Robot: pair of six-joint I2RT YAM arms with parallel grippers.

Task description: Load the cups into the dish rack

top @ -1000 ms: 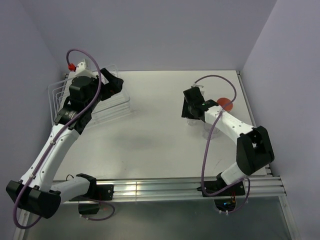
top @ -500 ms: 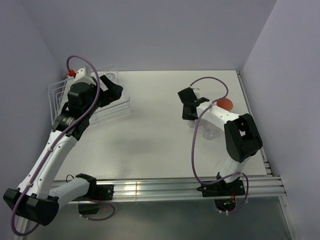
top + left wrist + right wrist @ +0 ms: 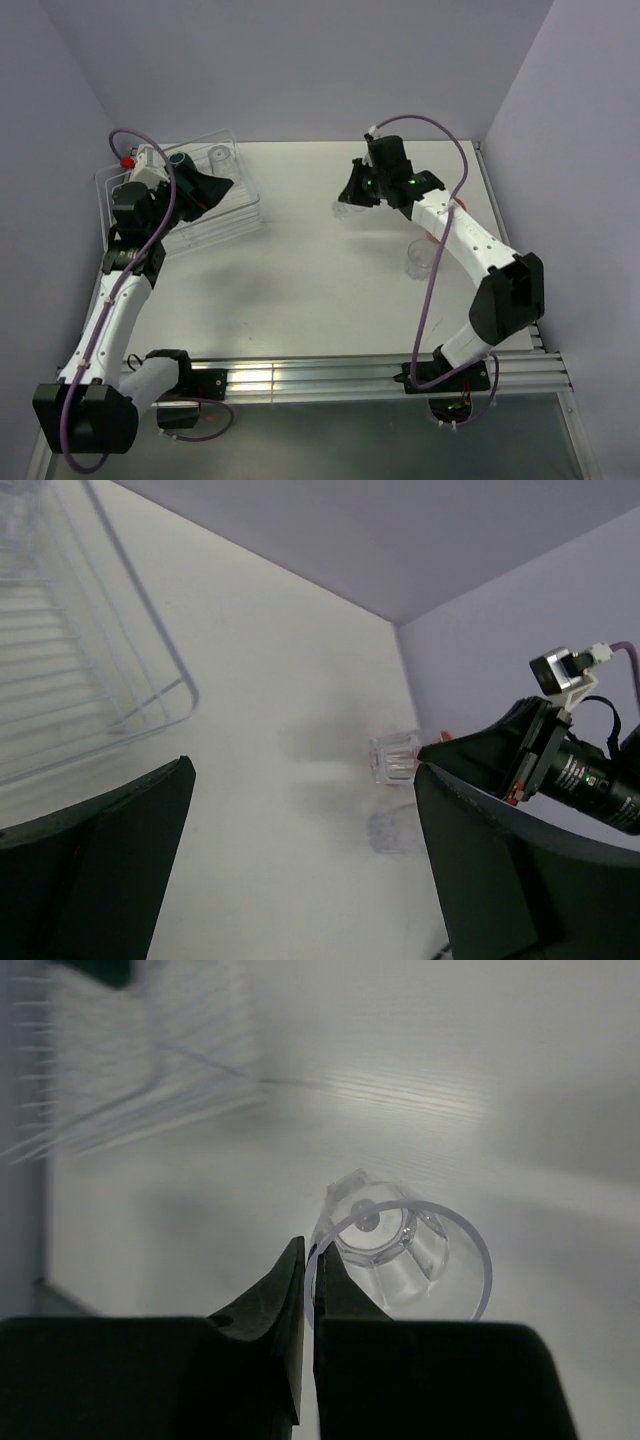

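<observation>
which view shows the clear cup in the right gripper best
The right wrist view: the clear tumbler fills the centre, its rim pinched between the shut fingers of the right gripper. The top view shows it as a faint glint by the gripper; the left wrist view shows it small and distant.

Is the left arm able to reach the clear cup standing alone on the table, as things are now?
Probably not. The clear cup stands on the right side, beside the right arm, while the left gripper hangs open over the dish rack at far left.
</observation>
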